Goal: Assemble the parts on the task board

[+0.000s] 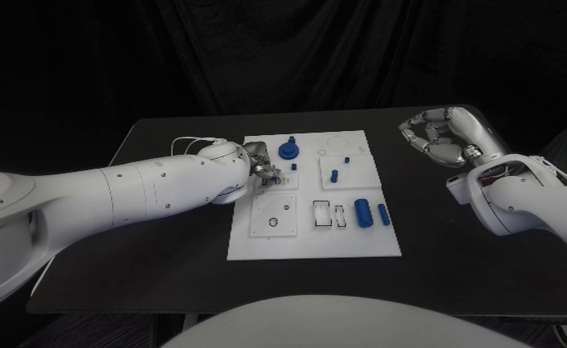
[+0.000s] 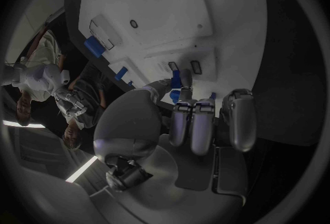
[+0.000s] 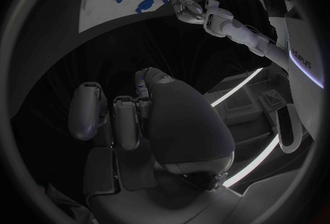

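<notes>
The white task board (image 1: 310,241) lies mid-table. My left hand (image 1: 260,169) reaches over its left upper part with its fingers curled, and pinches a small blue part (image 2: 175,94) at the fingertips just above the board (image 2: 206,4). A blue round part with a stem (image 1: 289,149) stands near the board's far edge. A small blue peg (image 1: 334,174) sits in the middle. A blue cylinder (image 1: 363,212) and a shorter blue piece (image 1: 382,214) lie at the right. My right hand (image 1: 440,137) hangs off the board's far right corner, fingers curled on nothing.
Two white rectangular plates (image 1: 274,215) with holes and a slotted recess (image 1: 323,214) sit in the board's near half. Bare black table (image 1: 177,258) surrounds the board. My left forearm (image 1: 130,192) crosses the table's left side.
</notes>
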`<action>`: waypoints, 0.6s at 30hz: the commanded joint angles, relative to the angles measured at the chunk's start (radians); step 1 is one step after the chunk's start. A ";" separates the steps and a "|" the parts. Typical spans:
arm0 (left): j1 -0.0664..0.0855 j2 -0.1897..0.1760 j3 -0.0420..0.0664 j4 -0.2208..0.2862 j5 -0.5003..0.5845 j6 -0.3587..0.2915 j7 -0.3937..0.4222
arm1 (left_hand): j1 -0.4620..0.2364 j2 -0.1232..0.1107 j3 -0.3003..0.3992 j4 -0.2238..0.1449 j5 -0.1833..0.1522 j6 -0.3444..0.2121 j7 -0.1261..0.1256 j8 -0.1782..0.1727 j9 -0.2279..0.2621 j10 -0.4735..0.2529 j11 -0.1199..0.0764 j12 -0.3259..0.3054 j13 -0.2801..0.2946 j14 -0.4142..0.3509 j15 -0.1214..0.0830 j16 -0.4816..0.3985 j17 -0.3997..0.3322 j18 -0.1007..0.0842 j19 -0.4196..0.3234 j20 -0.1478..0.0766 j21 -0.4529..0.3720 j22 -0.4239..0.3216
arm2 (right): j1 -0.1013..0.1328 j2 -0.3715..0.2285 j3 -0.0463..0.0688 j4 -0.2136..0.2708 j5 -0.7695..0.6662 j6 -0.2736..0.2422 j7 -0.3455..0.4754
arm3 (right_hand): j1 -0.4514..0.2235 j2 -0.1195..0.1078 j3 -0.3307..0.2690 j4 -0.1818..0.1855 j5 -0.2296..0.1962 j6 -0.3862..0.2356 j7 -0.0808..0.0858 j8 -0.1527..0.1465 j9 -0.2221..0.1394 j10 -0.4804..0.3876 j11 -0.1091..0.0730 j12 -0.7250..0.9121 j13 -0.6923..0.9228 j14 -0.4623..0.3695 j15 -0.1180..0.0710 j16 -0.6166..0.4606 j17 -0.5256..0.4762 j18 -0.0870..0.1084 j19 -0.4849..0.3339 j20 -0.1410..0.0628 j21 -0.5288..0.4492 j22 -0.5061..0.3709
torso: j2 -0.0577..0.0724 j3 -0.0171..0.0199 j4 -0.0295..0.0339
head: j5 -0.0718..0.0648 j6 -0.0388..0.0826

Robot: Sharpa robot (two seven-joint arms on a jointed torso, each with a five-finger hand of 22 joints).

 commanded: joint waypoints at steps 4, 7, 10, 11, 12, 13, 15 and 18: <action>-0.002 0.007 0.001 0.000 0.005 0.030 0.012 | -0.012 0.001 -0.002 0.009 -0.025 0.002 -0.005 -0.002 0.003 0.107 -0.007 0.004 0.263 0.104 -0.007 0.003 0.264 0.006 -0.001 -0.003 -0.009 0.060 | -0.002 -0.001 0.001 0.002 -0.002 0.002 -0.015 | 0.004 -0.006 0.006 -0.002 0.007 -0.006 -0.001 0.007 -0.001 -0.002 0.000 -0.004 0.057 0.059 -0.007 -0.005 0.164 0.003 0.000 0.000 -0.006 0.166 | 0.000 0.0000 -0.0002 | -0.002 0.000; -0.002 0.008 0.001 -0.001 0.005 0.044 0.010 | -0.013 0.001 -0.002 0.010 -0.033 0.002 -0.004 -0.004 0.003 0.107 -0.007 0.004 0.263 0.104 -0.007 0.003 0.264 0.006 -0.002 -0.003 -0.010 0.059 | -0.002 -0.001 0.001 0.002 -0.002 0.002 -0.015 | 0.004 -0.006 0.006 -0.002 0.007 -0.006 -0.001 0.007 -0.001 -0.002 0.000 -0.004 0.057 0.059 -0.007 -0.005 0.164 0.003 0.000 0.000 -0.006 0.166 | 0.000 0.0001 0.0000 | -0.001 0.000; -0.002 0.011 0.001 -0.002 0.012 0.061 0.012 | -0.014 0.001 -0.003 0.011 -0.043 0.001 -0.004 -0.006 0.003 0.107 -0.007 0.004 0.263 0.104 -0.006 0.003 0.264 0.006 -0.002 -0.003 -0.011 0.059 | -0.002 -0.001 0.001 0.002 -0.002 0.002 -0.016 | 0.004 -0.006 0.006 -0.002 0.007 -0.006 -0.001 0.007 -0.001 -0.002 0.000 -0.004 0.057 0.059 -0.007 -0.005 0.164 0.003 0.000 0.000 -0.006 0.166 | 0.000 0.0001 0.0000 | -0.002 0.000; -0.002 0.012 0.001 -0.002 0.023 0.063 0.013 | -0.014 0.001 -0.003 0.011 -0.043 0.001 -0.004 -0.006 0.003 0.107 -0.007 0.004 0.263 0.104 -0.006 0.003 0.264 0.006 -0.002 -0.003 -0.011 0.059 | -0.002 -0.001 0.001 0.002 -0.002 0.002 -0.016 | 0.004 -0.006 0.006 -0.002 0.007 -0.006 -0.001 0.007 -0.001 -0.002 0.000 -0.004 0.057 0.059 -0.007 -0.005 0.164 0.003 0.000 0.000 -0.006 0.166 | 0.000 0.0001 0.0002 | -0.002 0.000; -0.002 0.012 0.001 -0.003 0.033 0.065 0.014 | -0.014 0.001 -0.003 0.011 -0.046 0.000 -0.004 -0.006 0.004 0.107 -0.006 0.004 0.263 0.104 -0.006 0.003 0.264 0.007 -0.005 -0.002 -0.014 0.056 | -0.002 -0.001 0.001 0.002 -0.002 0.002 -0.016 | 0.004 -0.006 0.006 -0.002 0.007 -0.006 -0.001 0.007 -0.001 -0.002 0.000 -0.004 0.057 0.059 -0.007 -0.005 0.164 0.003 0.000 0.000 -0.006 0.166 | 0.000 0.0002 0.0002 | -0.002 0.000; -0.002 0.013 0.001 -0.004 0.044 0.067 0.015 | -0.014 0.001 -0.003 0.011 -0.046 0.000 -0.004 -0.006 0.004 0.107 -0.006 0.004 0.263 0.104 -0.006 0.003 0.264 0.007 -0.005 -0.002 -0.014 0.056 | -0.002 -0.001 0.001 0.001 -0.002 0.002 -0.016 | 0.004 -0.006 0.006 -0.002 0.007 -0.006 -0.001 0.007 -0.001 -0.002 0.000 -0.004 0.057 0.059 -0.007 -0.005 0.164 0.003 0.000 0.000 -0.006 0.166 | 0.000 0.0001 -0.0003 | -0.001 0.000; -0.002 0.014 0.001 -0.005 0.058 0.068 0.017 | -0.013 0.002 -0.003 0.011 -0.047 0.000 -0.004 -0.007 0.004 0.107 -0.007 0.004 0.263 0.104 -0.006 0.003 0.264 0.008 -0.007 -0.002 -0.016 0.054 | -0.002 -0.001 0.001 0.001 -0.002 0.002 -0.017 | 0.004 -0.006 0.006 -0.002 0.007 -0.006 -0.001 0.007 -0.001 -0.002 0.000 -0.004 0.057 0.059 -0.007 -0.005 0.164 0.003 0.000 0.000 -0.006 0.166 | 0.000 0.0001 -0.0001 | -0.002 0.000; -0.002 0.017 0.001 -0.008 0.070 0.069 0.018 | -0.011 0.002 -0.002 0.010 -0.048 -0.002 -0.004 -0.008 0.004 0.107 -0.007 0.004 0.263 0.104 -0.006 0.003 0.264 0.009 -0.010 -0.002 -0.018 0.051 | -0.002 -0.001 0.001 0.001 -0.002 0.002 -0.017 | 0.004 -0.006 0.007 -0.003 0.007 -0.007 -0.001 0.007 -0.002 -0.002 0.000 -0.004 0.057 0.059 -0.007 -0.006 0.163 0.004 -0.001 0.000 -0.008 0.165 | 0.001 0.0002 -0.0001 | -0.001 0.000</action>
